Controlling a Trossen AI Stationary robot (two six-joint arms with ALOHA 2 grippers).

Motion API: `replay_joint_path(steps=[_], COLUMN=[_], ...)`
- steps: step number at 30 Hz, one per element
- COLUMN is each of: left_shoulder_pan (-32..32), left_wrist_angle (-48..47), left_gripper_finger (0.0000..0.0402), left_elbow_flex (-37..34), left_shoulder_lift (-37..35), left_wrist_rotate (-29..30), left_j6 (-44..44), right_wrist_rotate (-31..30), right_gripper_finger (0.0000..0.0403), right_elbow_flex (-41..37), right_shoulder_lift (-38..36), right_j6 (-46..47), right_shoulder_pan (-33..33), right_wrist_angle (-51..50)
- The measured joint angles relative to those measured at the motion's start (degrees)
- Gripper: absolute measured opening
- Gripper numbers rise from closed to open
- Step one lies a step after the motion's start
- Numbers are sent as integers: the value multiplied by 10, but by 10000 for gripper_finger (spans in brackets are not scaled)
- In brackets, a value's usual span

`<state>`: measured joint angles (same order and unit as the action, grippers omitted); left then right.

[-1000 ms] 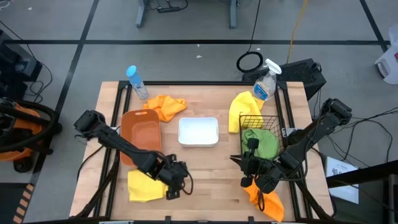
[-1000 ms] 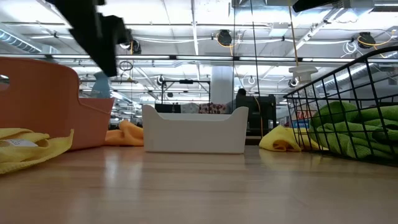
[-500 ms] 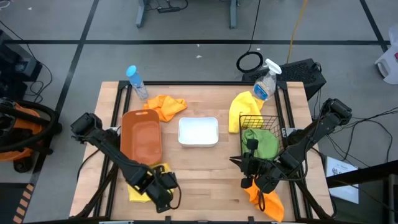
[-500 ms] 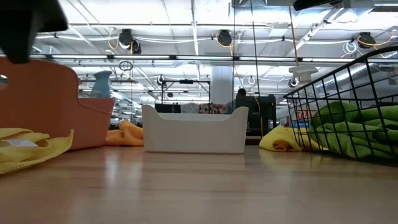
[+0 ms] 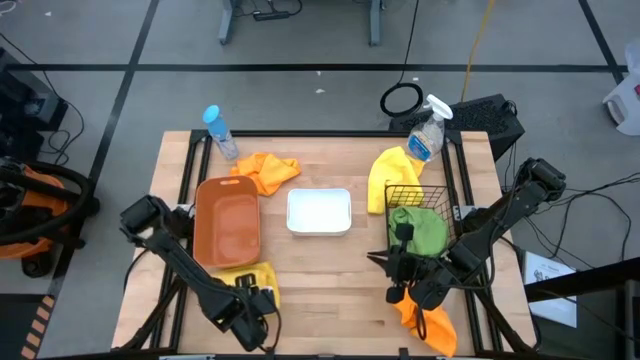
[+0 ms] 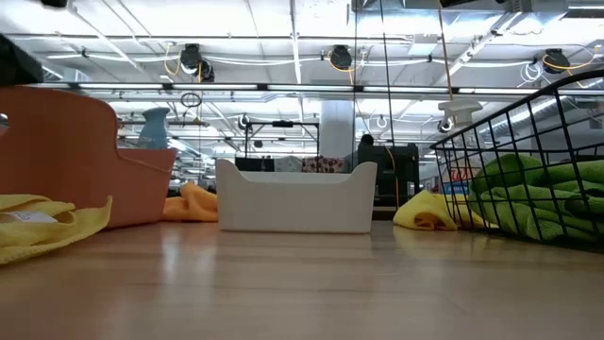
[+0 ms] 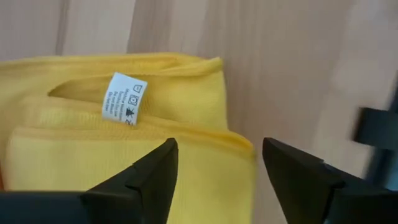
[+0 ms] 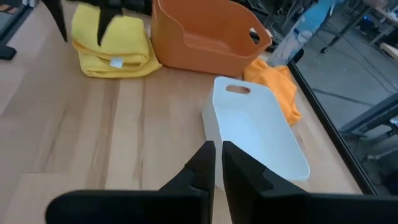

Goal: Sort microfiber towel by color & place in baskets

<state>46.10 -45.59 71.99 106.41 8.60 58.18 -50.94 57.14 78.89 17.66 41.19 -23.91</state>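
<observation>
**A:** Where's the left gripper [image 5: 252,318]?

**B:** At the near-left of the table [image 5: 330,260], over the near edge of a folded yellow towel [image 5: 243,283] lying just in front of the orange tub [image 5: 228,218]. Its fingers [image 7: 149,174] stand apart above the cloth, gripping nothing.

**A:** And the right gripper [image 5: 384,262]?

**B:** Near the front of the black wire basket [image 5: 412,225], fingers pinched together, empty.

**A:** The other towels?

**B:** Green ones [image 5: 418,232] sit in the wire basket. A second yellow towel [image 5: 385,175] lies just behind that basket, an orange towel [image 5: 266,170] behind the tub, another orange towel [image 5: 425,318] at the near right. The white tub [image 5: 319,211] stands in the middle.
</observation>
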Motion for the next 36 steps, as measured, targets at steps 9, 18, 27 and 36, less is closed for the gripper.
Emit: replay_joint_path(steps=[9, 18, 27, 36], left_shoulder_pan=[1, 1, -8, -37], left_wrist_angle=[4, 34, 68, 58], left_gripper_finger=[185, 26, 12, 10], left_elbow_flex=[1, 2, 33, 123], left_shoulder_lift=[57, 66, 74, 72], left_wrist_rotate=[-2, -11, 65, 142], left_j6=[-5, -16, -33, -161], right_wrist_rotate=[0, 2, 3, 4], right_gripper_finger=[22, 22, 22, 22], right_elbow_flex=[0, 0, 0, 0], right_shoulder_lift=[0, 0, 0, 0], right_j6=[-36, -34, -9, 24], right_shoulder_pan=[-8, -7, -7, -5], right_wrist_angle=[41, 54, 57, 57])
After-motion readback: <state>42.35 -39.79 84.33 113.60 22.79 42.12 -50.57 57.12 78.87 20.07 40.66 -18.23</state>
